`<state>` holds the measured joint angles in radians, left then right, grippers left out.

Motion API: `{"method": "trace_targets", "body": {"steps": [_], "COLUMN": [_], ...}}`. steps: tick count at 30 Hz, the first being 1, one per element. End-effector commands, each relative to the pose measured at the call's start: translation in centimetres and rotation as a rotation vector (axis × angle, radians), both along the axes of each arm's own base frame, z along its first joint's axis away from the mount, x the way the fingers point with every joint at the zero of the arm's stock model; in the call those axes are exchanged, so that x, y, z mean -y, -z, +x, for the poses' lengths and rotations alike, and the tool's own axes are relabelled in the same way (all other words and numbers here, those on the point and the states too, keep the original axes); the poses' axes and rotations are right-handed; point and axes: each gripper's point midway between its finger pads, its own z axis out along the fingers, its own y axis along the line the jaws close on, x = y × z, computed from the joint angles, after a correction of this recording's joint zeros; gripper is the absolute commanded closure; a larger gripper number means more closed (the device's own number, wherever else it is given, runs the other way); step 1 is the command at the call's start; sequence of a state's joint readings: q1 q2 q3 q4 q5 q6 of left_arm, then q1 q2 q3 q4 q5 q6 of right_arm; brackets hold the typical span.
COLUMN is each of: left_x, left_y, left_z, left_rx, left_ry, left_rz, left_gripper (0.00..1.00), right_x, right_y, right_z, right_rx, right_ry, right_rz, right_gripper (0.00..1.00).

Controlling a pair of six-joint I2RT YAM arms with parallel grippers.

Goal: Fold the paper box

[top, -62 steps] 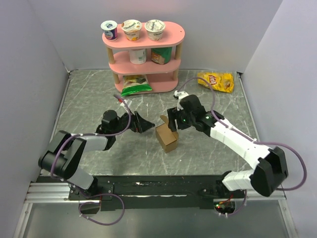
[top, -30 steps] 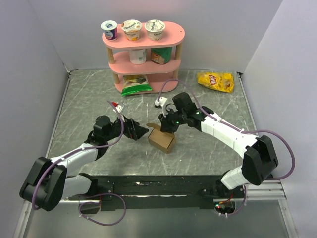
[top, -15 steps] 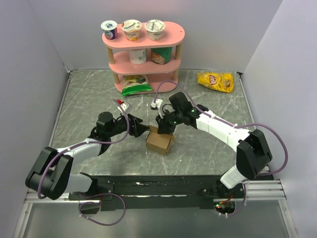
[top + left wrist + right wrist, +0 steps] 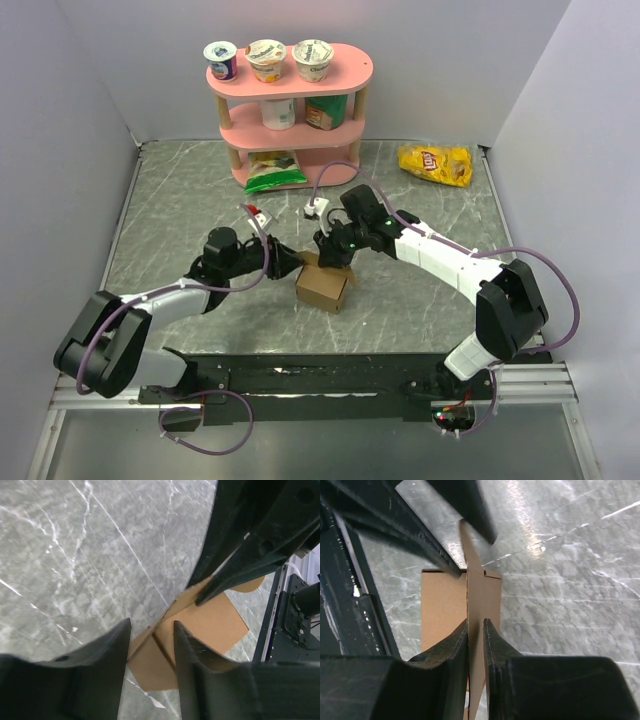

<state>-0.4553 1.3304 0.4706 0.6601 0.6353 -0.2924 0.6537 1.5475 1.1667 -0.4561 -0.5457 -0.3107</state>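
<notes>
The paper box (image 4: 323,289) is a small brown cardboard box on the marble table, with one flap (image 4: 472,580) standing up edge-on. My right gripper (image 4: 333,256) reaches down from the box's far side. In the right wrist view that gripper (image 4: 476,626) is still slightly open around this flap. My left gripper (image 4: 289,265) is at the box's left. In the left wrist view its jaws (image 4: 150,628) straddle a corner crease of the box (image 4: 210,625), with a strip of table showing beside one finger (image 4: 117,645). The right arm's dark fingers (image 4: 240,555) straddle the box's raised flap.
A pink shelf (image 4: 290,112) with yogurt cups stands at the back. A green bag (image 4: 275,171) lies at its foot. A yellow chip bag (image 4: 436,164) lies at the back right. Grey walls close in both sides.
My left gripper has moved in to the box's left corner and its jaws have narrowed around it. The right gripper has narrowed around the flap, and the box has shifted slightly left.
</notes>
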Motion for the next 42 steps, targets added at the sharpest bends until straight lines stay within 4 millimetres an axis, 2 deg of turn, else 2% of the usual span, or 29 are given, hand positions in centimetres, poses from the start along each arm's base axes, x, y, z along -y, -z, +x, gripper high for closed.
{"method": "trace_targets", "body": {"steps": [1,5,12,16,18,21,23,24,25,26,27,28,29,31,32,35,36,38,42], "left_x": [0.6,0.9,1.3,2.3,1.9,2.2,2.5,2.8,2.2,2.0,1.9,1.6,1.3,1.0,0.8,0.6,0.6,0.7,0.7], "left_y": [-1.8,-1.9,-1.8,-2.1,-1.3,-1.3,-1.2,-1.6,-1.3,-1.4,-2.1,-1.6,-2.3,-2.3,-2.7,-2.9,-3.0,-2.8,-2.8], "left_z": [1.0,1.1,2.0,2.2,2.6,2.5,1.9,1.6,1.7,1.7,1.6,1.2,1.0,0.6,0.4,0.1,0.1,0.0,0.0], "left_rx": [0.058,0.043,-0.005,-0.038,-0.063,-0.065,-0.038,-0.017,-0.006,0.029,0.066,0.082,0.129,0.164,0.19,0.219,0.223,0.221,0.218], "left_ry": [-0.054,-0.11,-0.208,-0.261,-0.324,-0.362,-0.344,-0.331,-0.358,-0.352,-0.351,-0.347,-0.339,-0.325,-0.323,-0.312,-0.309,-0.3,-0.302], "left_rz": [0.016,0.029,0.066,0.087,0.121,0.134,0.146,0.138,0.154,0.173,0.165,0.178,0.177,0.173,0.172,0.171,0.172,0.181,0.181], "left_gripper": [0.62,0.74,0.85,0.86,0.87,0.87,0.87,0.86,0.87,0.87,0.87,0.87,0.87,0.87,0.87,0.87,0.87,0.87,0.87], "right_x": [-0.7,-0.5,0.0,0.4,0.4,0.7,1.3,1.5,1.9,2.8,3.2,3.7,4.4,5.6,6.6,8.5,8.5,9.3,8.8], "right_y": [-1.8,-1.6,-1.2,-0.9,-1.1,-1.3,-1.6,-1.8,-2.0,-3.2,-3.5,-4.0,-5.5,-5.7,-6.5,-6.2,-5.5,-5.2,-4.4], "right_z": [2.2,2.6,3.1,3.5,3.6,4.0,4.5,4.5,4.6,4.9,4.8,4.7,4.4,3.8,3.7,3.4,2.8,2.8,2.2], "right_rx": [0.072,0.082,0.097,0.11,0.116,0.133,0.142,0.14,0.137,0.162,0.156,0.164,0.177,0.179,0.194,0.166,0.125,0.108,0.084], "right_ry": [0.045,0.071,0.117,0.175,0.22,0.297,0.388,0.415,0.451,0.516,0.548,0.57,0.599,0.617,0.651,0.657,0.623,0.617,0.567], "right_rz": [0.029,0.019,-0.019,-0.041,-0.042,-0.048,-0.046,-0.044,-0.043,-0.031,-0.02,-0.01,0.022,0.029,0.038,0.057,0.067,0.076,0.089], "right_gripper": [0.77,0.77,0.77,0.76,0.76,0.75,0.68,0.53,0.42,0.32,0.17,0.12,0.09,0.05,0.04,0.04,0.06,0.08,0.12]}}
